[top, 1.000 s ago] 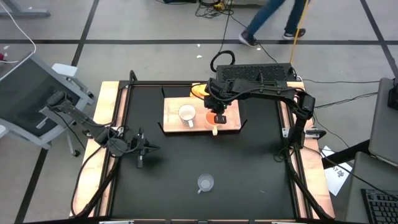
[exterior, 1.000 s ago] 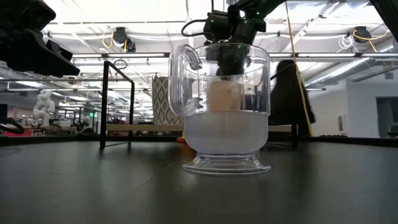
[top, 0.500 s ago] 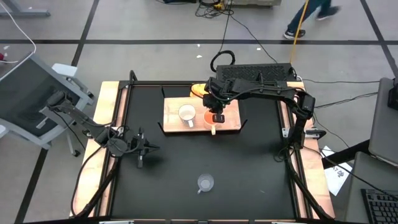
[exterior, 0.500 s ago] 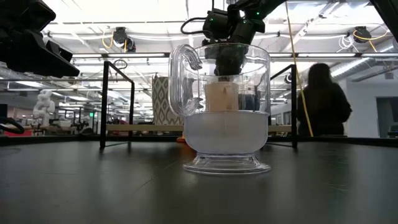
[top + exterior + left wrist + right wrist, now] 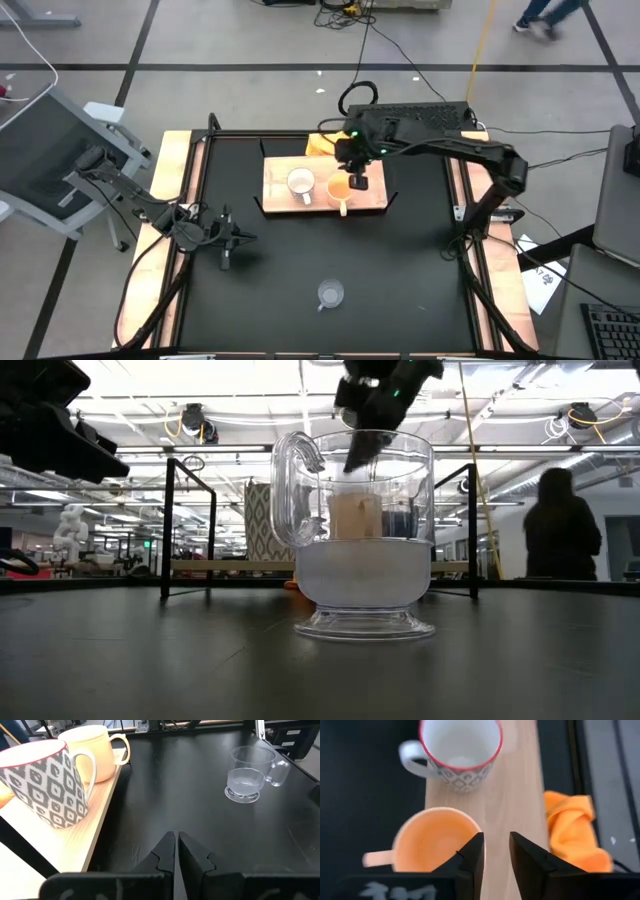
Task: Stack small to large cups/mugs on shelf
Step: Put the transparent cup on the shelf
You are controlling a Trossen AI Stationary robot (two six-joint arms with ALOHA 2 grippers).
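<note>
Item 1: flat rectangular light-wood shelf board (image 5: 322,185), lying at 12 o'clock on the black table (image 5: 320,250). It bears 2 mugs side by side, apart, both upright and mouth-up.

Item 2: white handled mug with a grey diamond pattern and red rim (image 5: 299,183), on the board's 9 o'clock half.

Item 3: orange-yellow handled ceramic mug (image 5: 340,190), on the board's 3 o'clock half, handle pointing toward 6 o'clock past the board's edge. It stands free on the wood; nothing grips it.

Item 4: small clear glass cup with handle (image 5: 331,294), alone at 6 o'clock on the table, well apart from the board. It appears to be the 1 vessel not yet on the shelf.

Item 5: right gripper (image 5: 493,852), above the board just beside the orange-yellow mug's rim. Its fingers stand slightly parted with bare wood showing between them, holding nothing. Judged: this mug is set down and let go.

Item 6: left gripper (image 5: 176,851), low over the table at 9 o'clock, fingers pressed together, empty, waiting. It faces the glass cup, so it seems well placed to fetch it.

Item 7: crumpled orange cloth (image 5: 572,827), off the board's far edge near 12 o'clock, not part of the stacking.
</note>
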